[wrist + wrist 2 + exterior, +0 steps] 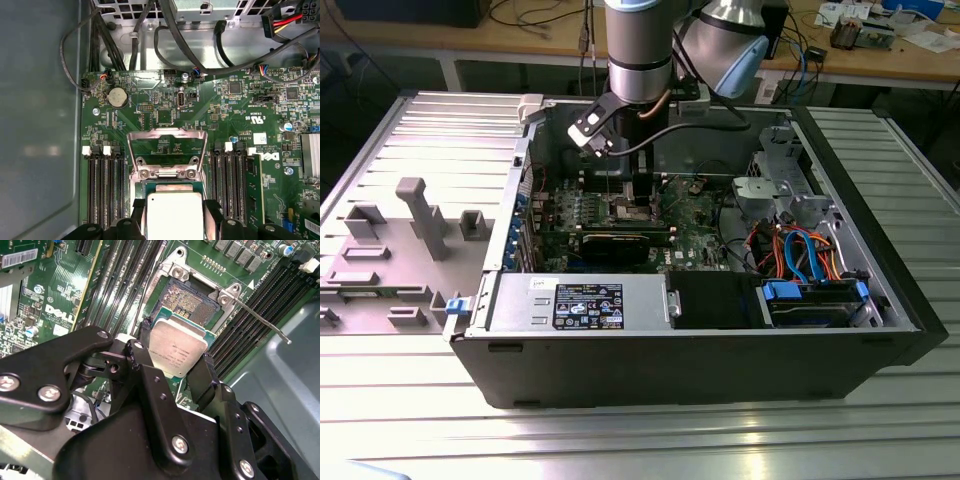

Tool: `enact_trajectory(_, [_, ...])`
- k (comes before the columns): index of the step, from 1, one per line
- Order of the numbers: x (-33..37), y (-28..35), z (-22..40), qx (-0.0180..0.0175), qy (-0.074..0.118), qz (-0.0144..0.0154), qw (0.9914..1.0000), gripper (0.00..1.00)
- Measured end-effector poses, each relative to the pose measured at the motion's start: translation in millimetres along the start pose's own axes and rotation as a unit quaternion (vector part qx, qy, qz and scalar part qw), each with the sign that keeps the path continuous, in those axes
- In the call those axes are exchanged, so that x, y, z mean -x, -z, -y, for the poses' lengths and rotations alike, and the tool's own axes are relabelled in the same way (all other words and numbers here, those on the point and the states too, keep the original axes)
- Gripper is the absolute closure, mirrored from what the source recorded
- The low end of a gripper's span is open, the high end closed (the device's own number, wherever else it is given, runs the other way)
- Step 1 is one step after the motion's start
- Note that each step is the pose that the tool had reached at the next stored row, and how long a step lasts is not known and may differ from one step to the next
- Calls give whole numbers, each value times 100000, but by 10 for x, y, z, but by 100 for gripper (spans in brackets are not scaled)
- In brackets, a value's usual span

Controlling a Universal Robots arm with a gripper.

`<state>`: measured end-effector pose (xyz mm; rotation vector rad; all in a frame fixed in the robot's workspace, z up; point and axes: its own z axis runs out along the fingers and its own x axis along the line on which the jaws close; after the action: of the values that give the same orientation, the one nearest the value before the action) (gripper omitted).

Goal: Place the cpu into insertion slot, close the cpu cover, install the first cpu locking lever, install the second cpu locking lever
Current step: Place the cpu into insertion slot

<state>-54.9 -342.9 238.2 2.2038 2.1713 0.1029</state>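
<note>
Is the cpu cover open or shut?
Open: the cpu cover stands swung up, leaving the pins of the insertion slot bare.

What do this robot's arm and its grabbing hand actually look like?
The arm is a thick silver-grey tube with black ring seams and a pale blue joint cap. The gripper is matte black: flat angular link plates pinned with round silver screws, ending in two slim fingers.

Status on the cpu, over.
Gripper shut on cpu, at insertion slot, not seated. Cpu cover open. Locking lever out aside, nothing blocking.
</note>
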Motion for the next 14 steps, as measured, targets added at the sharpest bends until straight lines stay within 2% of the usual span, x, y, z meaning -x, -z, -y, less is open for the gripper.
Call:
enact_trajectory(7, [0,-2,0,2,2,1,100000,45])
enact_trajectory(14, [-14,-105,56,144,1187,-95,99993,45])
